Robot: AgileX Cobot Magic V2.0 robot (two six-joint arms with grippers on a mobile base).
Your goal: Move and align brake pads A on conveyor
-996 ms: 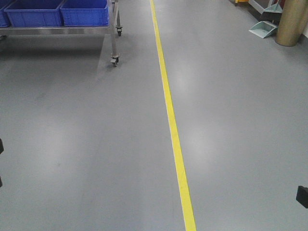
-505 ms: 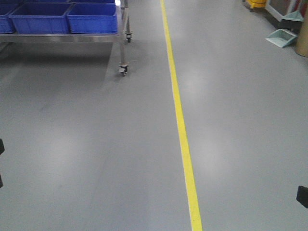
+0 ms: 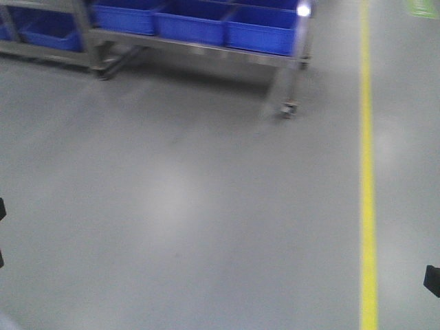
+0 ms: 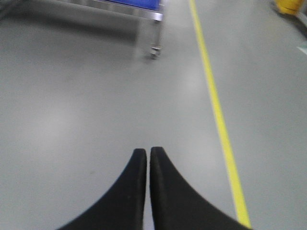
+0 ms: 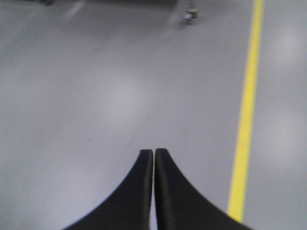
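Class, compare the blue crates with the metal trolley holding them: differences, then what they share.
The blue crates are boxy and blue; the metal trolley is a shiny grey frame. The crates rest on its shelf; the trolley's leg ends in a caster on the floor. Both lie left of the yellow line.

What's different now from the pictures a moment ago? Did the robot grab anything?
The front view swung left: the yellow line slid toward the picture's right, and the steel cart with blue bins came further in, showing more bins. Nothing was grabbed: the left gripper and right gripper are shut and empty. Same grey floor; no brake pads or conveyor in sight.
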